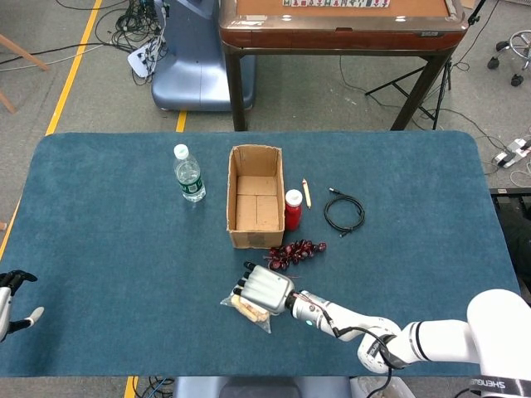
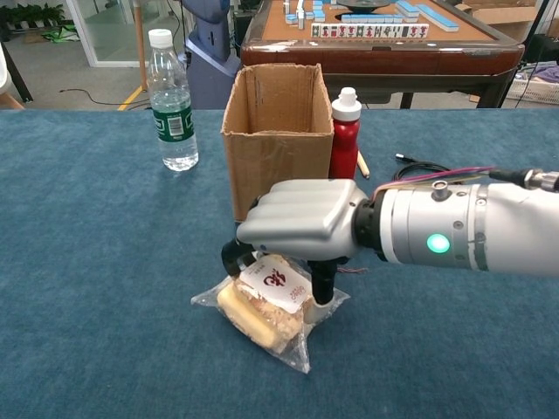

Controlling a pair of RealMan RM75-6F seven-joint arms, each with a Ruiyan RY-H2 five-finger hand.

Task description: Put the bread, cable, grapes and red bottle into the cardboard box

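The bread (image 1: 246,308), in a clear plastic bag, lies on the blue table near the front edge. My right hand (image 1: 266,287) is on top of it, fingers curled down round the bread (image 2: 262,312) and thumb against its right side. My right hand (image 2: 301,220) hides the grapes in the chest view. The dark grapes (image 1: 294,250) lie just in front of the open cardboard box (image 1: 231,199), which stands upright (image 2: 275,157). The red bottle (image 1: 293,210) stands against the box's right wall (image 2: 344,144). The black cable (image 1: 343,212) lies coiled further right (image 2: 421,171). My left hand (image 1: 12,300) hangs off the table's left front corner, fingers apart, holding nothing.
A clear water bottle (image 1: 189,174) stands left of the box (image 2: 171,100). A thin pencil-like stick (image 1: 306,192) lies between the red bottle and the cable. A brown game table (image 1: 340,25) stands behind the blue one.
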